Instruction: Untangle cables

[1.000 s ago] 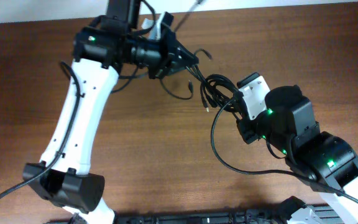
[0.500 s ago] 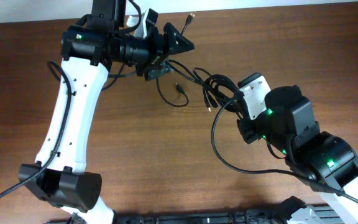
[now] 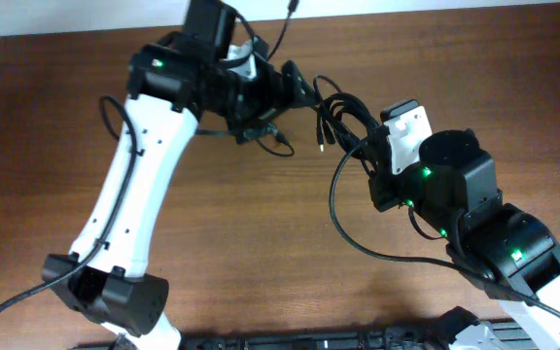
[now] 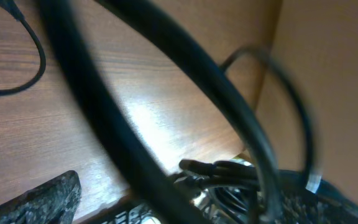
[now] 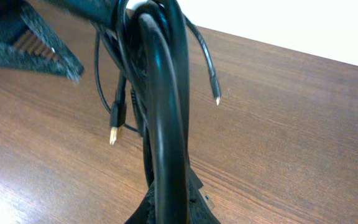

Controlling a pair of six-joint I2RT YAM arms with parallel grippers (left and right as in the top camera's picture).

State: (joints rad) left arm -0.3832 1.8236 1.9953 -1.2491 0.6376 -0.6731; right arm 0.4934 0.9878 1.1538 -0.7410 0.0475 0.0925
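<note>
The cables (image 3: 343, 119) are a knot of thin black cords hanging above the table at the back centre. My right gripper (image 3: 373, 154) is shut on the knot from the right, and the right wrist view shows its fingers (image 5: 166, 208) clamped on the cords (image 5: 160, 93). Two plug ends (image 5: 112, 133) dangle free below. My left gripper (image 3: 297, 84) stands open just left of the knot. In the left wrist view, blurred cords (image 4: 229, 171) cross between its spread fingers (image 4: 42, 199), none of them pinched. One loose cord end (image 3: 280, 139) lies on the wood.
The brown wooden table (image 3: 261, 243) ends at a white wall (image 3: 66, 15) along the back. A thick black wire (image 3: 343, 233) from my right arm loops over the table. My left arm (image 3: 134, 185) slants across the left half.
My left gripper has opened and let go of the cord it held, then moved right toward the knot. The right gripper has lifted the knot slightly toward the back.
</note>
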